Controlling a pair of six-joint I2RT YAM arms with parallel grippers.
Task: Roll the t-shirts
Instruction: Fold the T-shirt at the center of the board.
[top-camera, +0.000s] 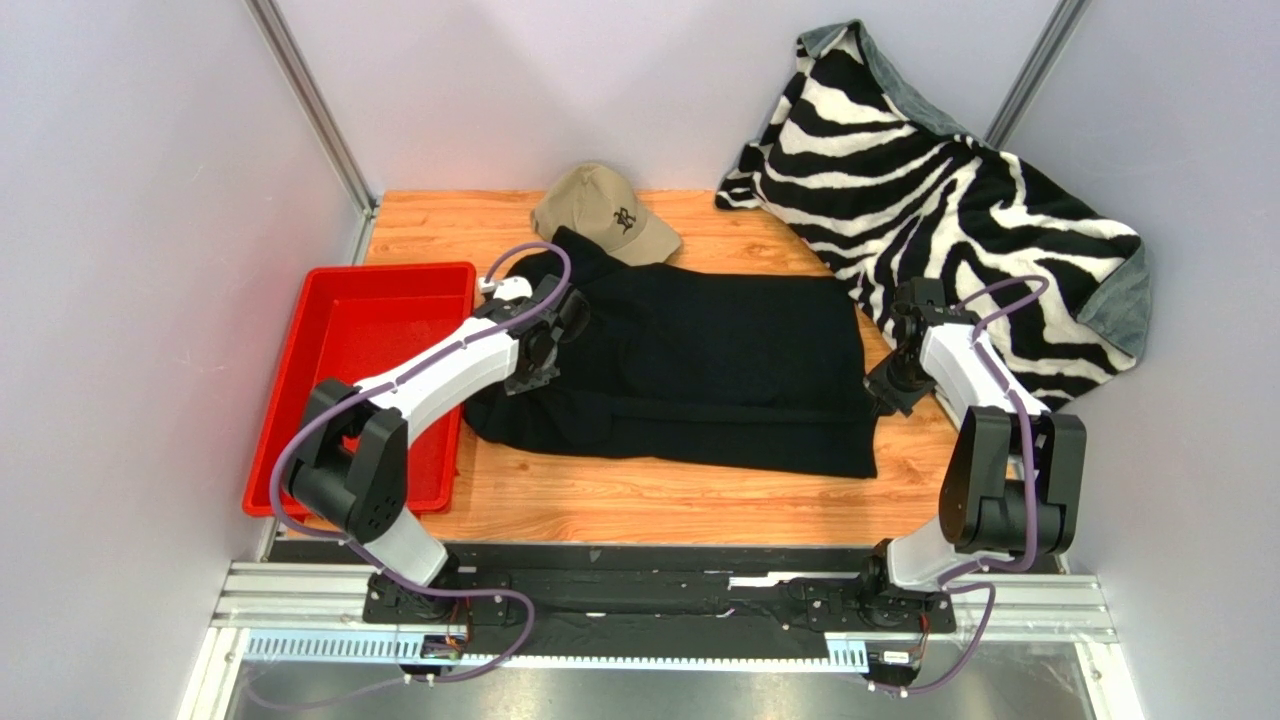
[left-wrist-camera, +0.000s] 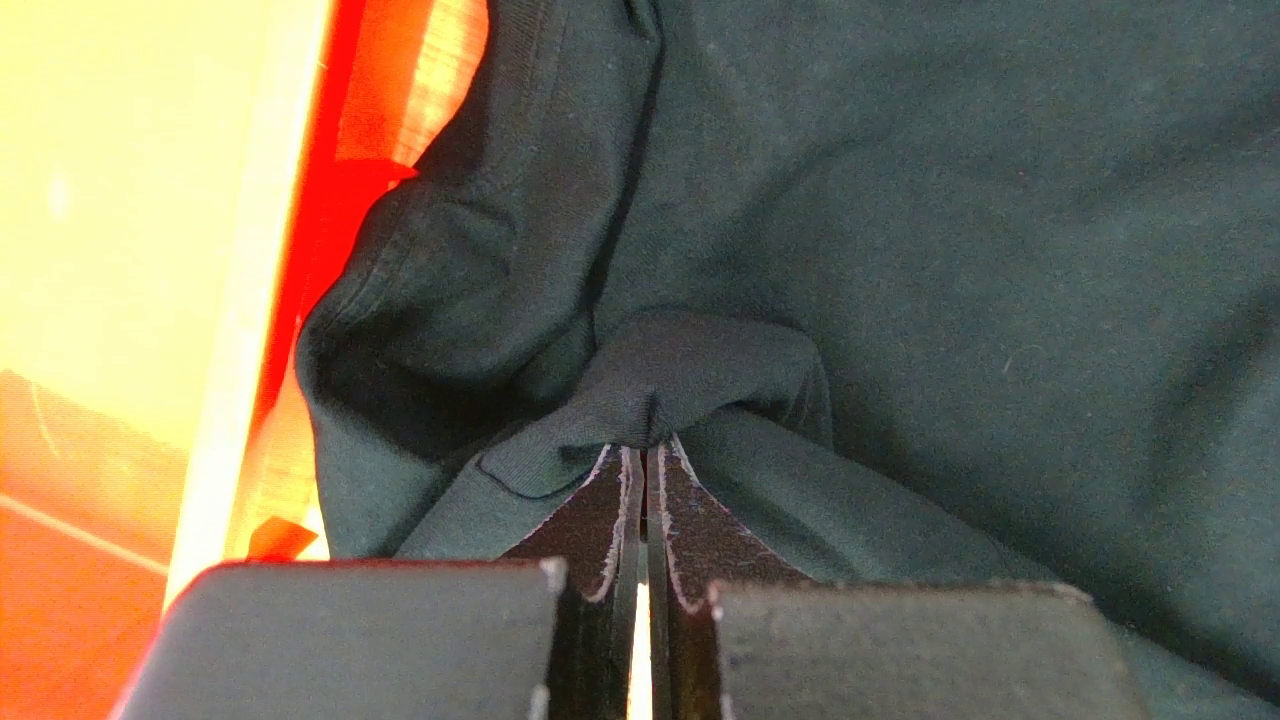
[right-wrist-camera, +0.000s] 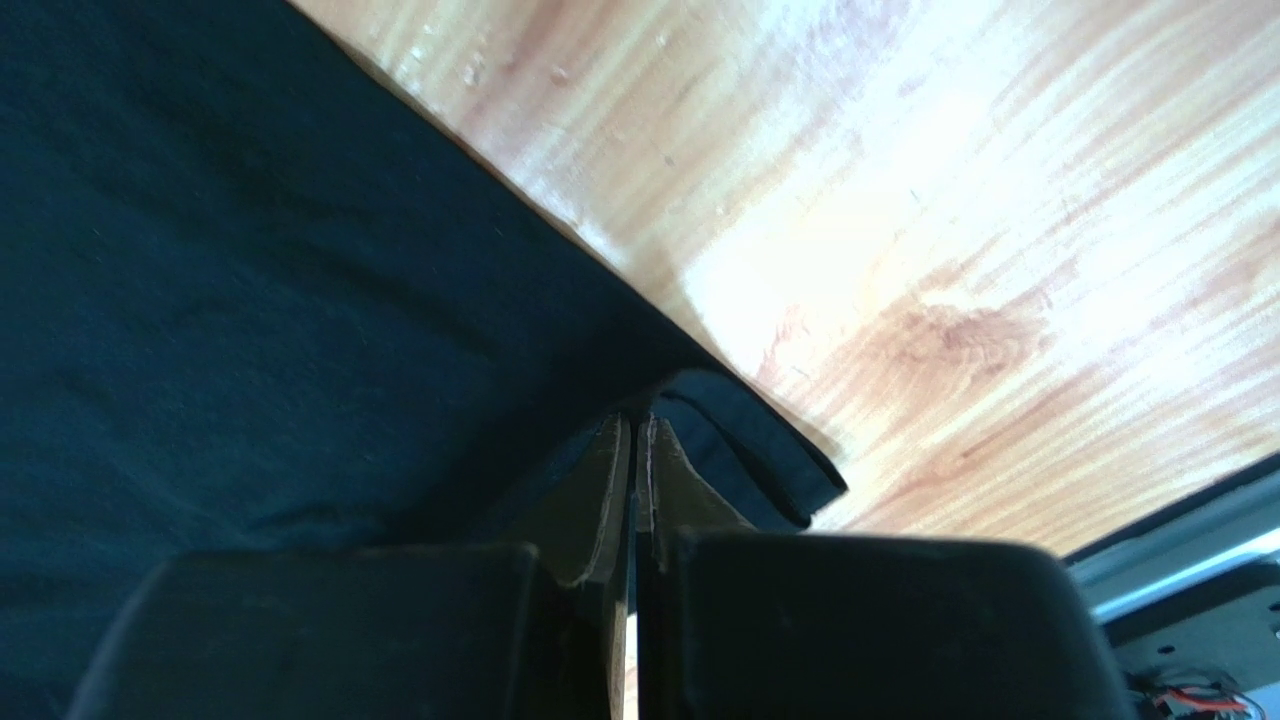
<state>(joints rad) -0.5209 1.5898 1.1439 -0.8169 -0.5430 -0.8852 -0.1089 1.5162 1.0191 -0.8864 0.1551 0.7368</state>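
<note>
Tee (top-camera: 706, 368) lies flat mid-surface, long axis L–R. L fingers (left-wrist-camera: 628, 477) are pinched tight on a fold at its left edge, R fingers (right-wrist-camera: 616, 450) tight on its right hem corner; cloth runs inward fm each.

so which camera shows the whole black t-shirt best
Top external: nearly the whole black t-shirt shows there, spread out. Left wrist shows only a fold pinched in the left gripper; right wrist only an edge pinched in the right gripper.
</note>
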